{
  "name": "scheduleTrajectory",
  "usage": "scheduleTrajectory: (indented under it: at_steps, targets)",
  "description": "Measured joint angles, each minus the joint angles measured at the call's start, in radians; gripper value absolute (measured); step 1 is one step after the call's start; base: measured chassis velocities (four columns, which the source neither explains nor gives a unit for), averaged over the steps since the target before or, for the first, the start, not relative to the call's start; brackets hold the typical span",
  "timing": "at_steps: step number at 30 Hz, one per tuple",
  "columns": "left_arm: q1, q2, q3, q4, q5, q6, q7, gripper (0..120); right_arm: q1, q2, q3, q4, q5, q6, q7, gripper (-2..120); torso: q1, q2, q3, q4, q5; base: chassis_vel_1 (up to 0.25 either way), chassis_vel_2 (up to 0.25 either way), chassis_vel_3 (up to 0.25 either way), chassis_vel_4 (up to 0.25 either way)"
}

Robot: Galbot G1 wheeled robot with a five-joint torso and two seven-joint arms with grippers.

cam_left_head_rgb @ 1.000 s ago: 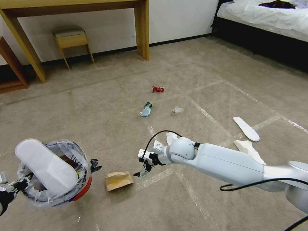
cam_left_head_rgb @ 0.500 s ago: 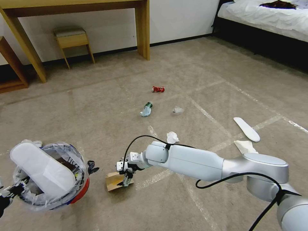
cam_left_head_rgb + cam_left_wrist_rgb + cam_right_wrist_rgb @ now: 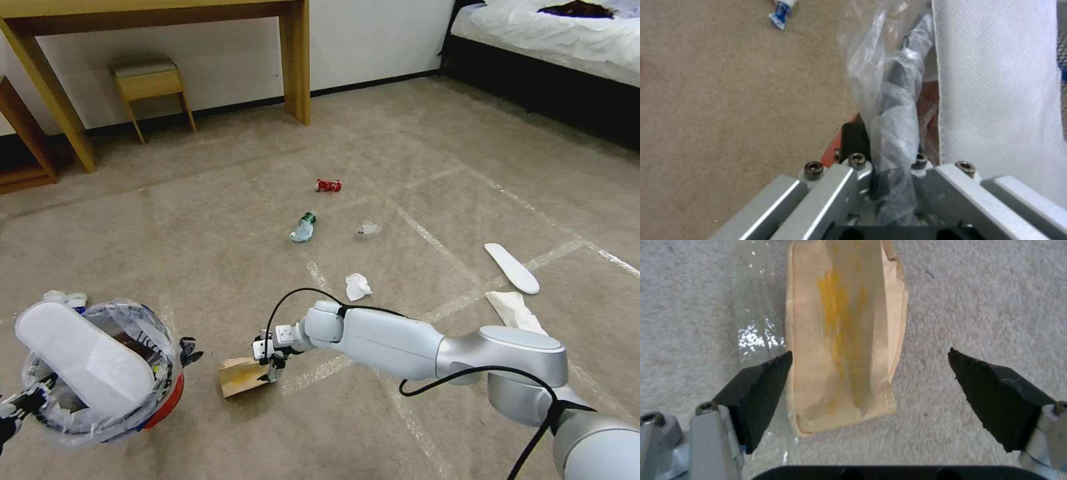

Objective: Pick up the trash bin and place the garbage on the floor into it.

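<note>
Right pincer low over the floor, jaws wide either side of the brown paper bag, left pincer clamped on the trash bin rim, white slipper poking out of the bin, bin held at near left.

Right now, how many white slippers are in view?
2. One slipper lies flat on the floor to the robot's right, beside a white paper wrapper. The other slipper sticks out of the trash bin that the left gripper holds. Others may be hidden.

The left pincer clamps the trash bin's bag-lined rim.
</note>
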Motion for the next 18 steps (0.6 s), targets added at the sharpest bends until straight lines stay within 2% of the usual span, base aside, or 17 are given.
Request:
scheduleTrajectory:
  at_steps: [9, 14, 18]
  targets:
    - [0.008, -0.005, 0.0, 0.0, 0.006, -0.005, 0.005, 1, -0.032, 0.042, 0.004, -0.079, -0.011, 0.069, 0.034, 90, 0.0, 0.0, 0.0, -0.0002, 0.0, 0.0, 0.0, 0.0, 0.0]
    - [0.008, -0.011, 0.0, -0.005, 0.007, -0.005, 0.005, 1, -0.049, 0.069, 0.004, -0.13, -0.021, 0.118, 0.069, 74, 0.0, 0.0, 0.0, -0.0001, 0.0, 0.0, 0.0, 0.0, 0.0]
    - [0.01, -0.014, 0.001, -0.009, 0.008, -0.006, 0.005, 1, -0.058, 0.082, 0.006, -0.157, -0.028, 0.139, 0.081, 73, 0.0, 0.0, 0.0, -0.0002, 0.0, 0.0, 0.0, 0.0, 0.0]
